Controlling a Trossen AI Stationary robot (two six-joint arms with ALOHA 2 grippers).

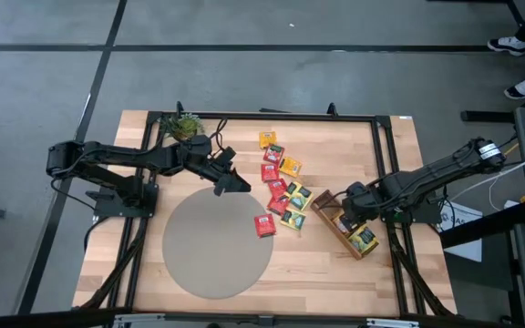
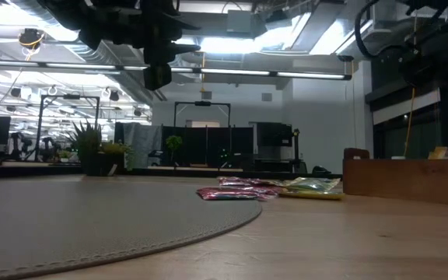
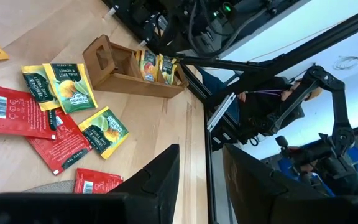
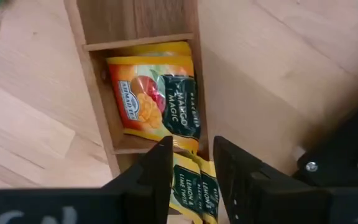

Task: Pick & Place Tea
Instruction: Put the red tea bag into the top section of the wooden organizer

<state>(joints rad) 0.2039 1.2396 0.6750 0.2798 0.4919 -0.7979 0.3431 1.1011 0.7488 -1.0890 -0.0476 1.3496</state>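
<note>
In the high view the round grey mat fills the lower centre of the bench, with the tea sachets scattered from its right edge up toward centre. At centre-right the wooden divided tray holds more sachets, the right gripper open above it, holding nothing. The left gripper hangs left of centre, fingers parted and empty, and a potted plant stands at upper left.

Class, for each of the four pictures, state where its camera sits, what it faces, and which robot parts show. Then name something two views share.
High view: overhead, facing down; both arms, round grey mat.
Low view: tabletop height, facing the room; an arm hangs above.
Left wrist view: on the left arm, over loose tea sachets; left end effector.
Right wrist view: on the right arm, over the brown wooden divided tray; right end effector open.
Shared: both wrist views show the tray.
</note>
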